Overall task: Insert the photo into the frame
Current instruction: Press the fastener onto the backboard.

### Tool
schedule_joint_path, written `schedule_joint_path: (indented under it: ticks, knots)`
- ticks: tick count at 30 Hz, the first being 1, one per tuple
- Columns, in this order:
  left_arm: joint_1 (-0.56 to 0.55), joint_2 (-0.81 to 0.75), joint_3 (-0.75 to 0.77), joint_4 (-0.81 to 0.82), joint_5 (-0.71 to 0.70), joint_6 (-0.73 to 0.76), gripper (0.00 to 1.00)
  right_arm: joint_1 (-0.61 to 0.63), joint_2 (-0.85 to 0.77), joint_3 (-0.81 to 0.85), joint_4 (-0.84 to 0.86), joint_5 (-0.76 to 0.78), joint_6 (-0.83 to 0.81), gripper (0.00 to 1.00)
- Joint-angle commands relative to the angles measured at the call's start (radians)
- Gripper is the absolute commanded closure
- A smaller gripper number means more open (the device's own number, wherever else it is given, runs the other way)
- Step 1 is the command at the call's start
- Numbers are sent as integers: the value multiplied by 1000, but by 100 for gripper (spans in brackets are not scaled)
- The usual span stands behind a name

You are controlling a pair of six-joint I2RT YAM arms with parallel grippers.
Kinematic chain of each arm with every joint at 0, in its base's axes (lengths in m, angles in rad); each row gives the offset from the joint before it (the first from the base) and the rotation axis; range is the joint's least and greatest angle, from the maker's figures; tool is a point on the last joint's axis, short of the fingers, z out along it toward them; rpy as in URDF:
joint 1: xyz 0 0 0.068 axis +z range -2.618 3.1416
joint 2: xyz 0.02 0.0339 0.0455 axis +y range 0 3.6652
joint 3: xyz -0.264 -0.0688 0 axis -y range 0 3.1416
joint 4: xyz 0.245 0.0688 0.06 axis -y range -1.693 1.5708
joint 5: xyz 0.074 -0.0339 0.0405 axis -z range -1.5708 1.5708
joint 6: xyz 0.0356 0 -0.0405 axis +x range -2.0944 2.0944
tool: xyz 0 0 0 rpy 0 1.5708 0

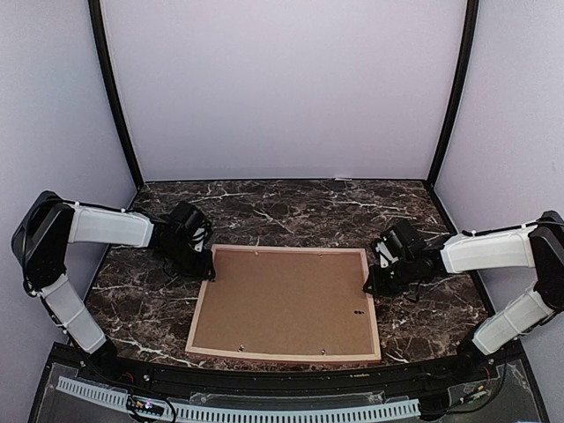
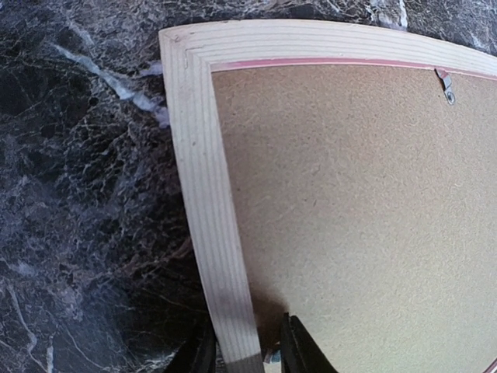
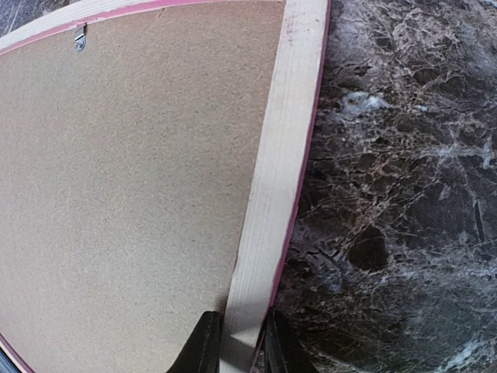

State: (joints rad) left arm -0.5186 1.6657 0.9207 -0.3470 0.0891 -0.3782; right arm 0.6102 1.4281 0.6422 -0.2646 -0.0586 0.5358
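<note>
The marble bench [image 1: 291,207] carries the frame [image 1: 282,356] face down, pale wood upward, with the brown backing board [image 1: 286,300] seated inside it. The photo is not visible, perhaps beneath that board. The right end effector [image 3: 237,346] is clamped across the right rail, probably to steady it. The left end effector [image 2: 245,353] straddles the left rail, but I cannot tell if it pinches. A small metal clip [image 2: 445,84] holds the board.
</note>
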Motion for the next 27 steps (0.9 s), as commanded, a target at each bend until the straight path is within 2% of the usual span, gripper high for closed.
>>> schedule_joint_path:
  ticks: [1,23,27]
  knots:
    - [5,-32,-44,-43,15,0,69,-9,21,5,-17,27,-23,79]
    - [21,-70,-39,-95,54,36,70,-9,31,20,-28,29,-28,80]
    - [29,-89,-42,-80,50,25,64,-9,36,21,-25,29,-27,80]
